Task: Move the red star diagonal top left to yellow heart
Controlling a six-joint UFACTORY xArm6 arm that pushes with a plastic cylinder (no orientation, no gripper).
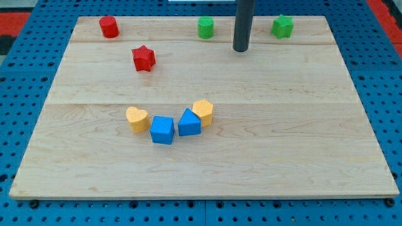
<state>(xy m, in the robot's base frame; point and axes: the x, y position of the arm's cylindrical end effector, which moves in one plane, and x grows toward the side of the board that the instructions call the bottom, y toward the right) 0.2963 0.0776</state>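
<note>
The red star lies on the wooden board at the upper left. The yellow heart lies below it, left of centre, a clear gap between them. My tip is the lower end of a dark rod near the view's top, right of centre. It stands well to the right of the red star and touches no block.
A red cylinder is at the top left. A green cylinder and a green star flank the rod at the top. A blue cube, a blue triangular block and a yellow hexagonal block sit right of the heart.
</note>
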